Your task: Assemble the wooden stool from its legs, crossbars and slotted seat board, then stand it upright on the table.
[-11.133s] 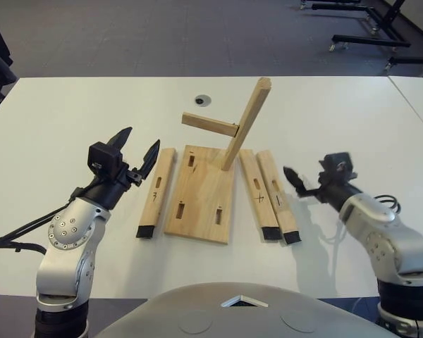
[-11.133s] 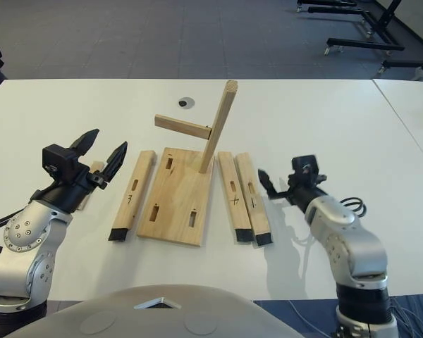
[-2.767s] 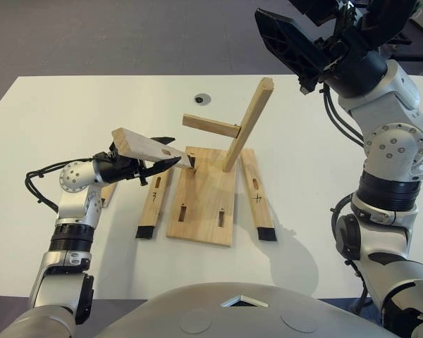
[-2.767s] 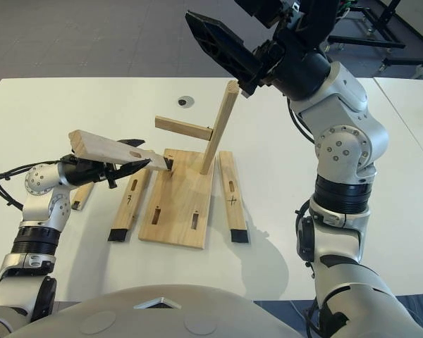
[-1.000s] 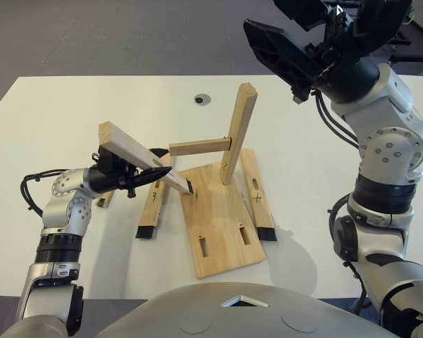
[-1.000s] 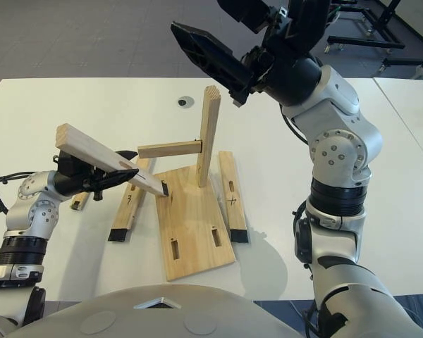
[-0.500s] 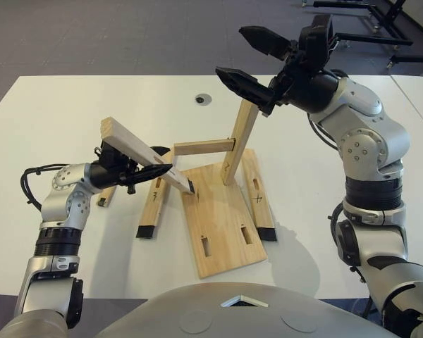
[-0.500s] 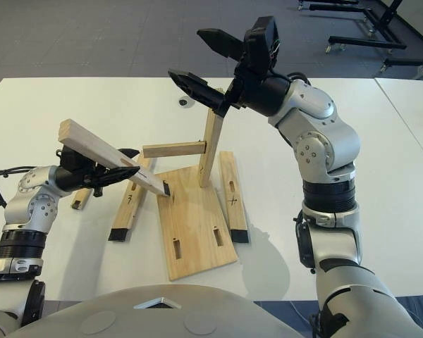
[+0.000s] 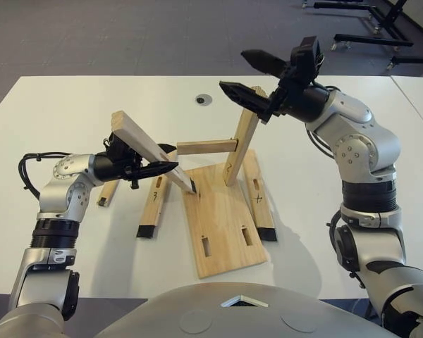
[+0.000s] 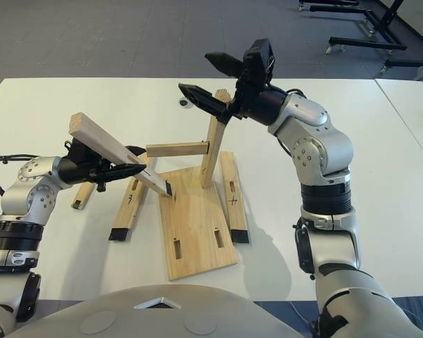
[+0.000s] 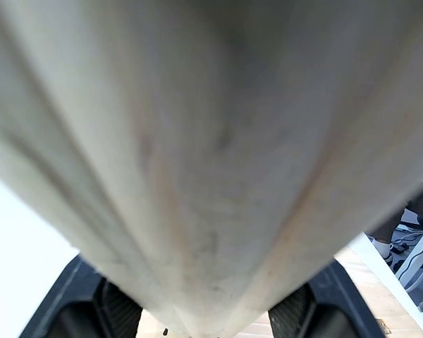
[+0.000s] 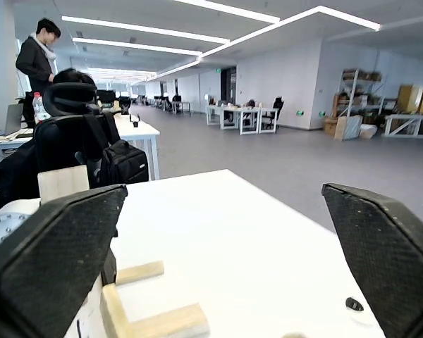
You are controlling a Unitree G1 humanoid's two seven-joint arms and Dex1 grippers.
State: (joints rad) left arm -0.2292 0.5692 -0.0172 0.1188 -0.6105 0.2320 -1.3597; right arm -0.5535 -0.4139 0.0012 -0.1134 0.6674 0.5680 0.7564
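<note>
Slightly askew on the table, the seat board lies flat in front of the robot, slots facing up. One leg, the upright leg, stands in the board's far edge and leans a little towards the robot's right. A crossbar juts level from its middle towards the robot's left. The left gripper is clamped on the held leg, its fingers pressed against the wood on both sides. This leg slants down from the robot's left, and its dark-capped end is at the board's far left corner; whether the cap touches the board cannot be told. The right gripper hangs at the top of the upright leg with its fingers spread wide. The lower finger is at the leg's top end and the other is raised well clear of it, so nothing is gripped. A third leg lies flat just left of the board, its dark cap towards the robot. A fourth leg lies flat just right of the board, partly against the board's edge, its cap also near. A short bar lies on the table beside the left arm. A small round hole is set in the table beyond the parts.
</note>
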